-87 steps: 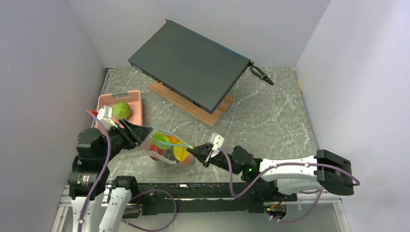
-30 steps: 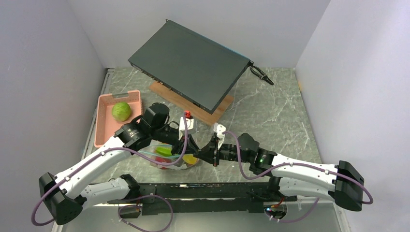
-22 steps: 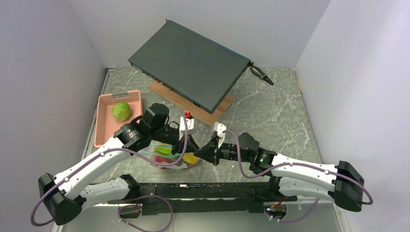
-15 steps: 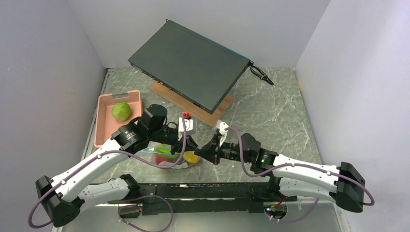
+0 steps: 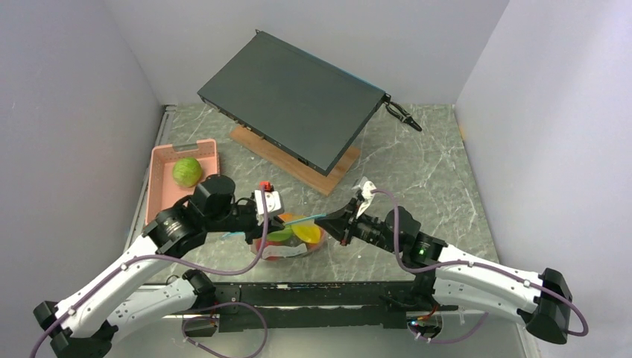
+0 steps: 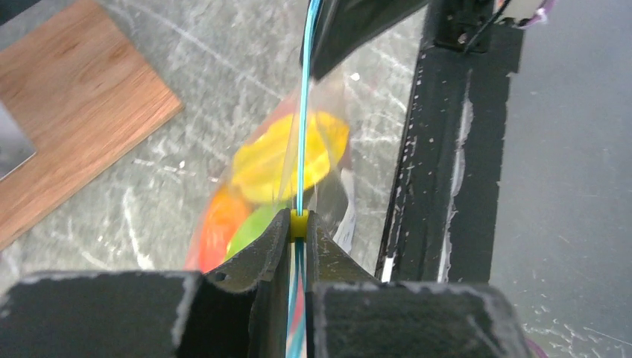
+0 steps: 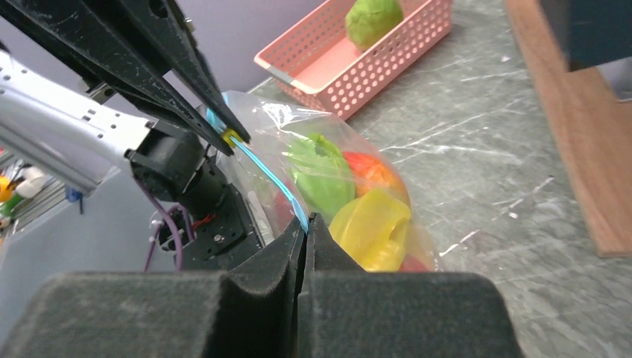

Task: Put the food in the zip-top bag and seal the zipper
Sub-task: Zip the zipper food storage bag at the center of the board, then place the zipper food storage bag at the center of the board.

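The clear zip-top bag hangs between my two grippers over the table's front part. It holds several toy foods: yellow, green, orange and red. The teal zipper is stretched taut. My left gripper is shut on the zipper's small yellow piece and shows left of the bag's middle in the top view. My right gripper is shut on the zipper's right end and shows in the top view. One green food lies in the pink basket.
A dark flat box leans on a wooden board at the back. A pair of black pliers lies beside it. The black frame rail runs along the near edge, in front of the bag. Walls stand left, right and behind.
My left gripper went from the bag's left end to its right end, then drew back left along the zipper. My right gripper pulled right and away, and the bag shifted right.
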Motion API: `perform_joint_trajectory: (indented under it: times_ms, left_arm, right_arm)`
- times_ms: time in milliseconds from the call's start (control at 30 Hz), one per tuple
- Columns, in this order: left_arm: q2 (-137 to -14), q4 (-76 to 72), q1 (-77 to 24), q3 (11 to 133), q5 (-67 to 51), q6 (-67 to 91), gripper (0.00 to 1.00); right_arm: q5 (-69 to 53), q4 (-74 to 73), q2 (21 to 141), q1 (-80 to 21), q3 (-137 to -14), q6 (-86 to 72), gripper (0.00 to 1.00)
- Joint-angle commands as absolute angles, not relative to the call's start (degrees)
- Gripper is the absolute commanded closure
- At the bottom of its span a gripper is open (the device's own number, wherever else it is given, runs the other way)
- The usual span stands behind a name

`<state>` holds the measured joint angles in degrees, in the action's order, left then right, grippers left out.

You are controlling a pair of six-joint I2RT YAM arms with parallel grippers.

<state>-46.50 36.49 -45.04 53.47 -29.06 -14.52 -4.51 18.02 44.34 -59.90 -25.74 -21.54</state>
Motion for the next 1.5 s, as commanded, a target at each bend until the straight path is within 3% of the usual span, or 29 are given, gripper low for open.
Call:
perform_joint_trajectory:
  times_ms: [0,167,533,1033,1067,1167,1200,1467]
  left_arm:
    - [-41.86,45.03,-44.61,52.46,-19.10,-15.26,1.00]
    - [-36.92,45.58,-44.55,50.32,-9.34,-13.39,1.00]
    - [-31.31,43.62,-44.49,49.22,-5.16,-12.47,1.00]
    - [-36.48,41.04,-44.50,53.09,-4.79,-13.03,1.00]
    - [-36.69,40.98,-44.48,53.70,-4.74,-12.49,0.97]
    - [-37.36,41.62,-44.52,56.14,-5.52,-11.14,0.59]
    - [-37.42,41.93,-44.49,56.94,-5.99,-10.74,0.51]
    - [-31.33,38.44,-44.53,57.81,-6.89,-10.02,0.25]
  right_arm:
    - [7.51,15.78,38.86,-58.45,-25.76,-21.00,1.00]
    - [16.57,10.73,33.73,-58.29,-24.86,-19.75,1.00]
    - [26.29,3.08,25.06,-58.09,-24.12,-18.95,1.00]
    - [22.93,0.86,26.56,-58.09,-27.85,-17.68,1.00]
    - [21.53,0.35,26.61,-58.12,-29.05,-17.82,1.00]
    - [16.58,-2.49,27.62,-58.08,-33.84,-18.45,1.00]
    - [15.28,-3.67,28.63,-58.07,-35.62,-19.16,1.00]
    - [-7.29,1.19,34.30,-58.10,-40.24,-29.41,1.00]
